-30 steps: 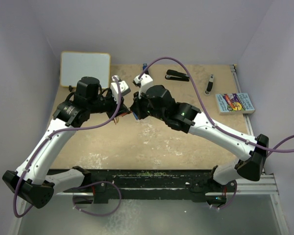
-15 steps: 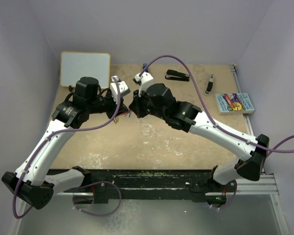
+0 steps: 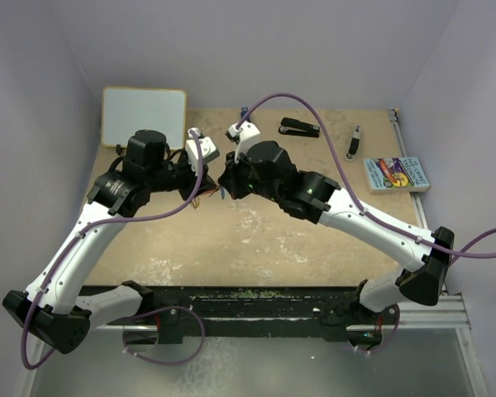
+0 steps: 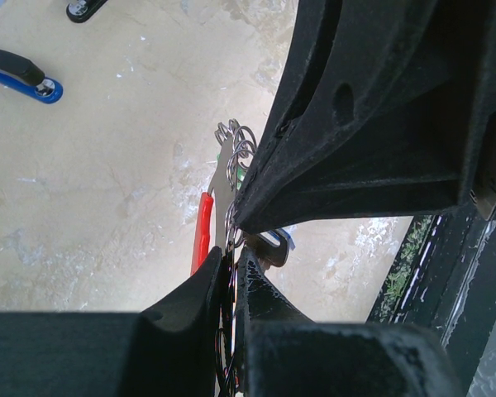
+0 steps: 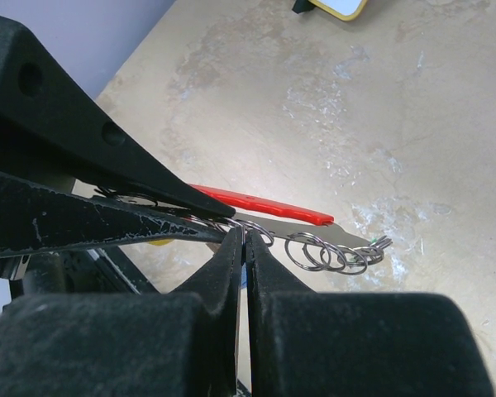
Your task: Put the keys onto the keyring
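The keyring is a red clip (image 5: 264, 205) on a flat silver bar carrying several small silver rings (image 5: 331, 252). It also shows in the left wrist view (image 4: 202, 236). My left gripper (image 4: 233, 256) is shut on the clip's near end and holds it above the table. My right gripper (image 5: 245, 236) is shut at the small silver rings, pressed against the ring end of the clip. In the top view both grippers, left (image 3: 210, 187) and right (image 3: 224, 187), meet at mid table. A green tag (image 5: 372, 241) peeks out at the rings' far end. Other keys are hidden.
A whiteboard (image 3: 143, 116) lies at the back left. A black stapler (image 3: 299, 126), a black stick (image 3: 354, 142) and a book (image 3: 395, 174) lie at the back right. A blue-and-black stick (image 4: 21, 73) lies near the back edge.
My right gripper has stayed close against the left gripper and the clip. The left arm has barely moved.
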Controlling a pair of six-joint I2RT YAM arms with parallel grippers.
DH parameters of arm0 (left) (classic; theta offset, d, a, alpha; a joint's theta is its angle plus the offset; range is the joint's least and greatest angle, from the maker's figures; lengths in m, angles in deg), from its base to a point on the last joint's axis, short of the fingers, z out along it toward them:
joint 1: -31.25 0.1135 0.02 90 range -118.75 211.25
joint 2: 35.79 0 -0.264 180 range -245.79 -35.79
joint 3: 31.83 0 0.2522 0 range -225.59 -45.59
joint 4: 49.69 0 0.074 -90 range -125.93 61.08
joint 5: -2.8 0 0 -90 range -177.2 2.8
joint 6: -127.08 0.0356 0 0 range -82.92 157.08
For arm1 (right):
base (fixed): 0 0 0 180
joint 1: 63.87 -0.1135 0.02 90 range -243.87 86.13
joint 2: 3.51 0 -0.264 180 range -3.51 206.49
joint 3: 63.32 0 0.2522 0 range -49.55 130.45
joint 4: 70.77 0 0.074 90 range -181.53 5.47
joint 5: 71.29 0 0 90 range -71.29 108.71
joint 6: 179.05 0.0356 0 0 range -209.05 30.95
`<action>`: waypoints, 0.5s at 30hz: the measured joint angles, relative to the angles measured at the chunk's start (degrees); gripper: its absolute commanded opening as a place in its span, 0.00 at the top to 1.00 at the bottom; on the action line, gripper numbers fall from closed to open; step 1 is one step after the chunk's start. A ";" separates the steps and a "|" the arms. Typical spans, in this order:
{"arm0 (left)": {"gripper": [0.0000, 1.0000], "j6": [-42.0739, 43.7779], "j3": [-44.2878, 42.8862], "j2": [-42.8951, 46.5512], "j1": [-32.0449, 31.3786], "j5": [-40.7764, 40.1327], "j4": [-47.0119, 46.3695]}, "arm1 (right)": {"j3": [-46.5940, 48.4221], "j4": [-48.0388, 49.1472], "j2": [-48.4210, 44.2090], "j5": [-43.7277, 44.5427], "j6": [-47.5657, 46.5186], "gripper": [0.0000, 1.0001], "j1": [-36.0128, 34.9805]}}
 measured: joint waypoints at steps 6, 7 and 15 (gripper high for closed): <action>0.96 -0.04 -0.74 0.00 0.00 -0.35 0.04 | -1.22 -0.13 -1.09 1.01 0.94 1.00 -0.02; 0.96 -0.04 -0.76 0.07 0.00 -0.20 -0.02 | -1.77 -0.04 -1.53 1.03 1.29 1.00 -0.02; 0.96 -0.07 -0.81 0.09 -0.44 0.90 0.07 | -5.18 1.36 -4.04 0.85 4.52 1.00 -0.13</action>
